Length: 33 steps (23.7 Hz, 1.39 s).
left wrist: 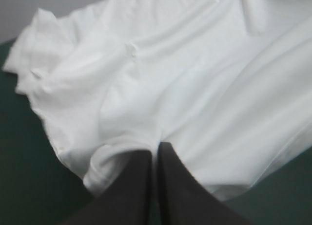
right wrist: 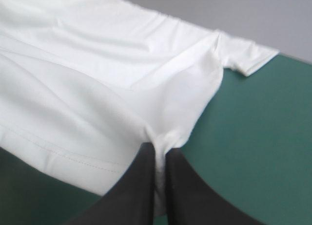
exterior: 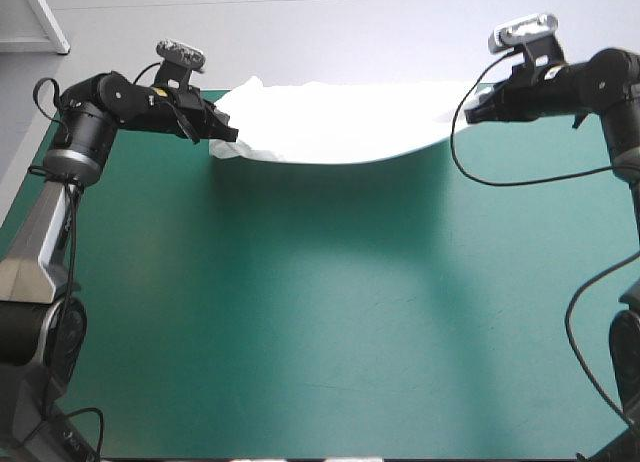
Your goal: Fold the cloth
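Note:
The white T-shirt hangs stretched between both grippers above the far part of the teal-green table, its lower edge sagging in a curve. My left gripper is shut on the T-shirt's left corner; in the left wrist view its black fingers pinch bunched fabric of the T-shirt. My right gripper is shut on the right corner. Its fingers in the right wrist view clamp a fold of the T-shirt, with a short sleeve lying ahead near the table's far edge.
The teal-green table stretches out in front of the shirt, with the shirt's shadow on it. A black cable loops down from the right wrist. A white board edge shows beyond the far left corner.

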Motion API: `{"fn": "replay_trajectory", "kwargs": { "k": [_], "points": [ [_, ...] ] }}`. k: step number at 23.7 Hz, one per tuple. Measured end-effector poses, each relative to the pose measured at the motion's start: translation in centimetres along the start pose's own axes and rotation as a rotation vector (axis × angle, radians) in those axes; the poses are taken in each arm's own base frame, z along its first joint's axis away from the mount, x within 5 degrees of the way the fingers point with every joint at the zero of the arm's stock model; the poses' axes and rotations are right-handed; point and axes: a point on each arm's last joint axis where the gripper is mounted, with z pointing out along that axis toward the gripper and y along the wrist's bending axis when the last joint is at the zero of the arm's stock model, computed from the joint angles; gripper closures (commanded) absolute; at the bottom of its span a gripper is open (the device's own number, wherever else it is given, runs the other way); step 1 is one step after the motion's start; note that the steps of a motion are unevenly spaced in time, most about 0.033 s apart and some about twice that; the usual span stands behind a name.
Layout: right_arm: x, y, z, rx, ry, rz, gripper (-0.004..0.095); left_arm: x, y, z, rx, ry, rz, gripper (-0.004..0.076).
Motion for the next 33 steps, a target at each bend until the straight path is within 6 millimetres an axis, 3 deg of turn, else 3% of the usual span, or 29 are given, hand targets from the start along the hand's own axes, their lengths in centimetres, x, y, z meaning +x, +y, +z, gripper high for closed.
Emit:
{"fn": "replay_trajectory", "kwargs": {
  "k": [5,9,12,13,15,19,22,26,29,33],
  "points": [
    [5.1,2.1,-1.9,0.0,0.032,0.049,0.0901,4.1,-2.4,-2.5,0.017,0.029,-0.029,0.0705],
    [8.8,3.4,-3.2,0.023,0.048,0.066,0.0902,7.3,-3.6,-3.3,0.021,0.073,-0.049,0.0705],
    [11.8,4.2,-3.6,0.032,0.077,0.088,0.0902,10.4,-4.6,-3.5,0.021,0.106,-0.085,0.0705],
    [13.8,4.9,-3.9,0.041,0.098,0.105,0.0902,12.4,-5.4,-3.9,0.018,0.112,-0.113,0.0705],
    [15.7,5.5,-4.7,0.055,0.115,0.127,0.0903,14.0,-6.2,-4.6,0.018,0.109,-0.134,0.0705],
    [18.6,6.6,-6.8,0.104,0.122,0.149,0.0903,17.2,-8.1,-6.5,0.023,0.11,-0.151,0.0705],
    [21.5,8.2,-9.6,0.131,0.147,0.173,0.0903,21.8,-10.0,-7.6,0.041,0.163,-0.171,0.0705],
    [24.7,9.9,-11.8,0.13,0.193,0.233,0.0903,25.8,-11.8,-8.1,0.102,0.257,-0.194,0.0705],
    [26.6,11.0,-13.0,0.123,0.232,0.26,0.0903,27.1,-12.7,-8.9,0.138,0.295,-0.212,0.0705],
    [27.4,11.5,-13.9,0.125,0.225,0.262,0.0903,27.2,-13.0,-9.3,0.142,0.295,-0.212,0.0705]
  ]
}}
